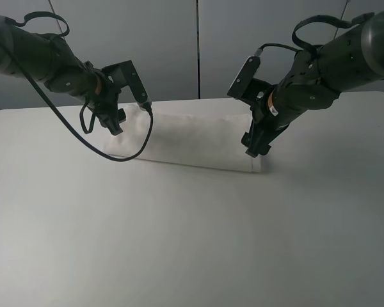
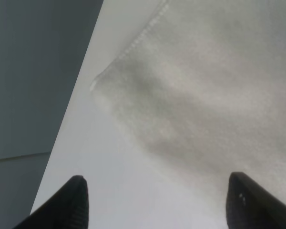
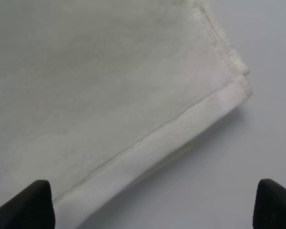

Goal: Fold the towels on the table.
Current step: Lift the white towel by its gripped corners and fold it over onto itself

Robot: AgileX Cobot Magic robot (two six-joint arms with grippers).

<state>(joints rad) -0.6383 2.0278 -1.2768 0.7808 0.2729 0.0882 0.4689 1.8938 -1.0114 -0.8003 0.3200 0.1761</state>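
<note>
A white towel lies folded into a long strip across the far middle of the table. My left gripper hovers over the strip's left end. In the left wrist view its jaws stand wide apart, and this gripper holds nothing above a stitched towel corner. At the strip's right end hangs my right gripper. The right wrist view shows that gripper open and empty too, over the towel and its woven border band.
The table's far edge runs close behind the towel's left corner, with a grey wall beyond it. A black cable loops down from the left arm in the air in front of the towel's left end.
</note>
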